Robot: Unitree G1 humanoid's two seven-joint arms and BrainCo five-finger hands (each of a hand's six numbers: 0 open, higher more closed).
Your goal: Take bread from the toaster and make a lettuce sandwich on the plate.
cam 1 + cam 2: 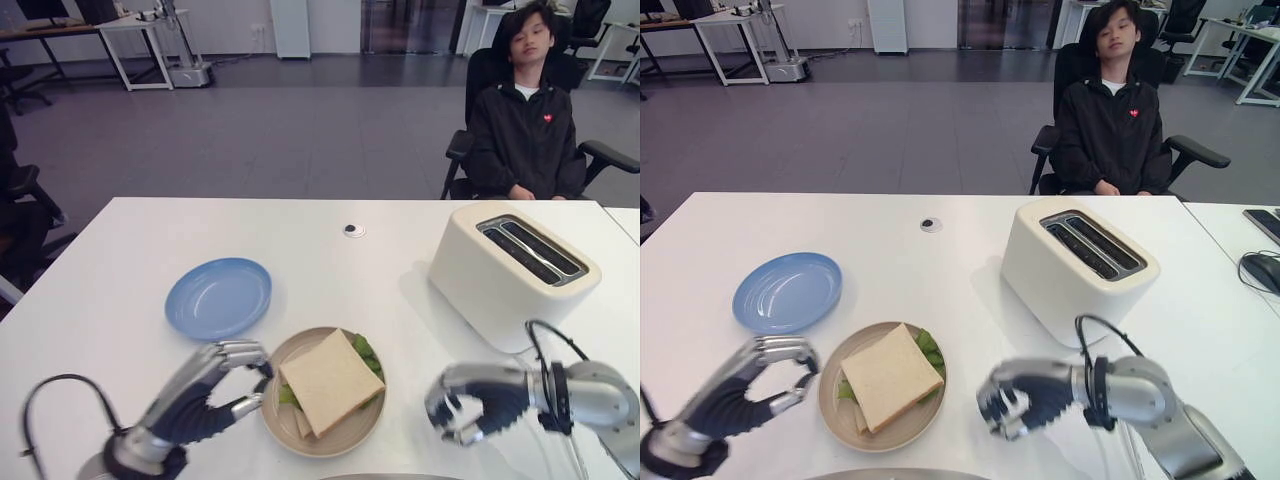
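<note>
Left eye view: the white-bread sandwich (330, 382) with green lettuce (364, 350) lies assembled on the round tan plate (345, 440); the task is not yet complete. The left hand (215, 385) sits at the plate's left rim, fingers curled to the thumb and holding nothing. Contact with the rim cannot be confirmed.

Right eye view: the right hand (1025, 400) moves fast above the table, right of the plate, fingers curled and empty. The white two-slot toaster (1070, 270) stands beyond-right of the plate and the shallow blue plate (787, 291) beyond-left. The white tabletop (940, 270) between leaves room for withdrawal.

The toaster (510, 275) near the table's (130, 260) right edge has a smooth cream shell, satin rather than shiny, with dark metal round its slots. The blue plate (218, 297) looks glossy, the tan plate (340, 445) matt. The left hand (205, 385) and right hand (470, 400) wear silvery polished shells.
</note>
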